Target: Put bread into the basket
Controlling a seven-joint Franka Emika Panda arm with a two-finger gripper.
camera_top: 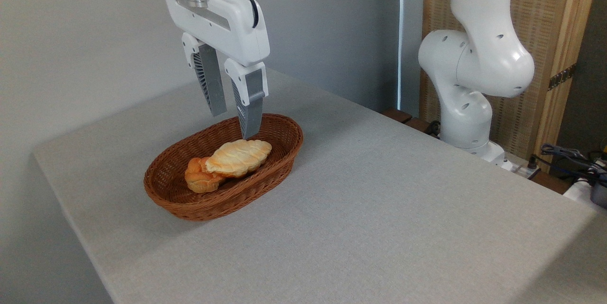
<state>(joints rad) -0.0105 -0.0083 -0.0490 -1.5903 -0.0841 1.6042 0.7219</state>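
I can read no text, label, brand, number or sign anywhere in this view. My gripper (234, 125) and the arm's white casing on the far right carry no legible markings.

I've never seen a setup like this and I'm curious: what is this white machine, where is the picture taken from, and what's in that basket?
This is a single view from a fixed camera beside a grey table. The white machine is a robot arm; its base stands at the table's far right. Its gripper hangs over the basket, its two grey fingers open and holding nothing. The oval wicker basket holds a pale braided loaf of bread, lying partly on a small orange-brown bun. Some cables lie at the far right.
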